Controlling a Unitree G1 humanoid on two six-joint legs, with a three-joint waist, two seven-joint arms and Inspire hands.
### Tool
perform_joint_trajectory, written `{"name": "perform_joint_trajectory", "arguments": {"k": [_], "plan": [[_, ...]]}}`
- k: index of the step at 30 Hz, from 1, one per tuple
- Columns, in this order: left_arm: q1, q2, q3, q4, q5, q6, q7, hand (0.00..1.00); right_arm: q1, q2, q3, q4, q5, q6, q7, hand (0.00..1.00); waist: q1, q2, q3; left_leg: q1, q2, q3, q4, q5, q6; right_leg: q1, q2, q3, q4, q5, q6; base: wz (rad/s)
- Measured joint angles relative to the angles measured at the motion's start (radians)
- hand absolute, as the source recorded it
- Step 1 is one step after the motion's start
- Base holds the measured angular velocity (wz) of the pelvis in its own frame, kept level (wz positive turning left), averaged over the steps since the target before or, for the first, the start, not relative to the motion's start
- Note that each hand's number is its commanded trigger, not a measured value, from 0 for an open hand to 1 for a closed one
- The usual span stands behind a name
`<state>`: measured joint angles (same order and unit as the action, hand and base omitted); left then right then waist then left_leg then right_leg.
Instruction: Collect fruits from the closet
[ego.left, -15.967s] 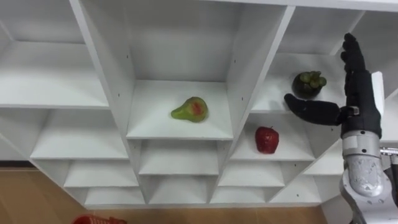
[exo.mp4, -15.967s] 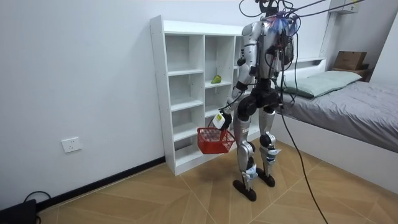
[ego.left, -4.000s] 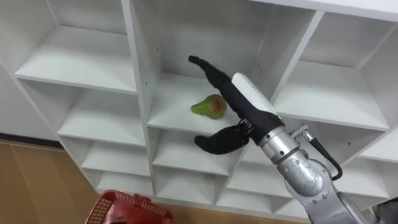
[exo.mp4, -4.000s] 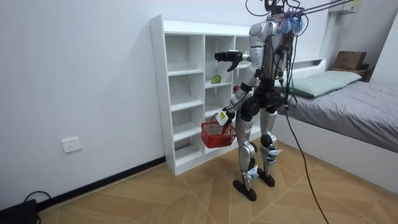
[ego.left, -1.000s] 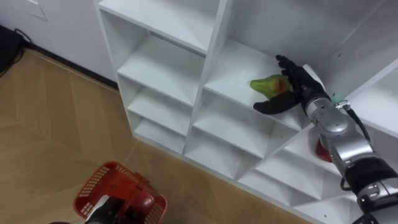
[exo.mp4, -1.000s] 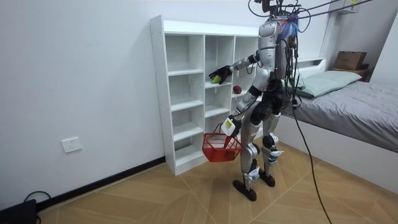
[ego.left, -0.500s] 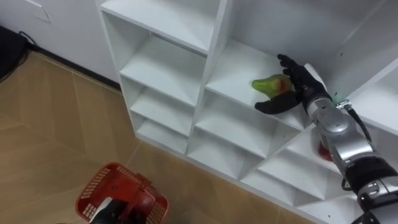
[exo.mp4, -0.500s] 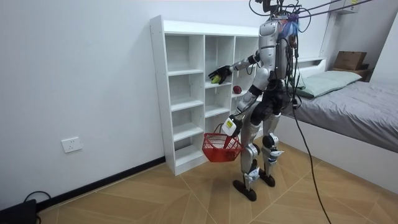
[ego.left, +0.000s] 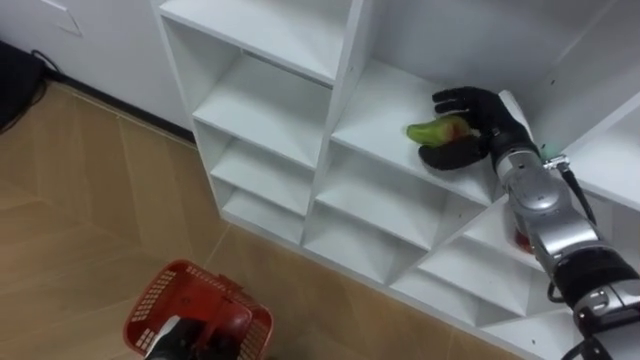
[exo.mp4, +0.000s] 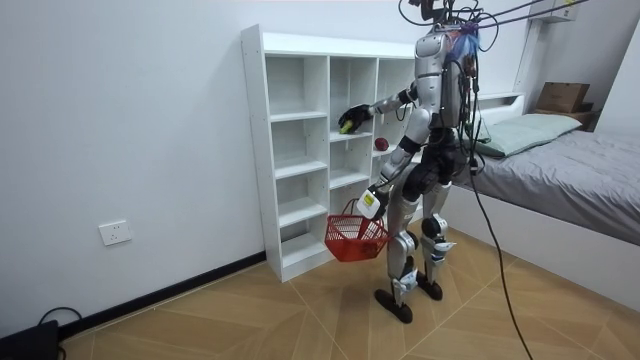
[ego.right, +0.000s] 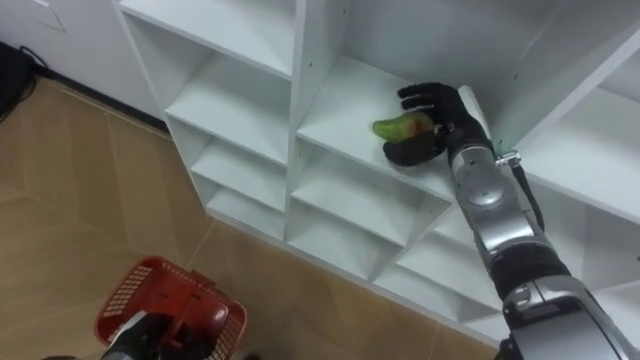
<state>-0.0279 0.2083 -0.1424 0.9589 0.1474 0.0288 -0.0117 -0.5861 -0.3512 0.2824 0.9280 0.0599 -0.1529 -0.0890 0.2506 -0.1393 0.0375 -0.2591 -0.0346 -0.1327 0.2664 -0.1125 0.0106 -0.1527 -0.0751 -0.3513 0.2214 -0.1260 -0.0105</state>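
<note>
Closet (ego.left: 262, 100), middle compartment: your right hand (ego.left: 482, 118) curled round the pear (ego.left: 430, 131). Lower compartment alongside: apple (exo.mp4: 381, 145). Red basket (ego.left: 150, 300): handle gripped in your left hand (ego.left: 205, 336); contents unclear.

Matt white closet (ego.left: 262, 100), red plastic basket (ego.left: 160, 292)

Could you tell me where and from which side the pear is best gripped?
Around its broad, red-tinged end, from the open front of the compartment: the pear lies on its side, narrow end to the left, and the right robot hand curls round it there.
</note>
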Motion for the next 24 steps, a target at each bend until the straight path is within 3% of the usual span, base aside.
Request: {"name": "perform_joint_trajectory", "arguments": {"k": [24], "plan": [[-0.021,0.0,0.0,0.019,0.0,-0.006,-0.001,1.0,0.002,0.0,0.001,-0.012,-0.032,0.008,0.093,1.0,-0.013,-0.001,-0.0016,0.008,0.0,0.004,0.002,0.0,0.0,0.005,0.004,0.019,-0.003,0.0,0.001,0.0]]}}
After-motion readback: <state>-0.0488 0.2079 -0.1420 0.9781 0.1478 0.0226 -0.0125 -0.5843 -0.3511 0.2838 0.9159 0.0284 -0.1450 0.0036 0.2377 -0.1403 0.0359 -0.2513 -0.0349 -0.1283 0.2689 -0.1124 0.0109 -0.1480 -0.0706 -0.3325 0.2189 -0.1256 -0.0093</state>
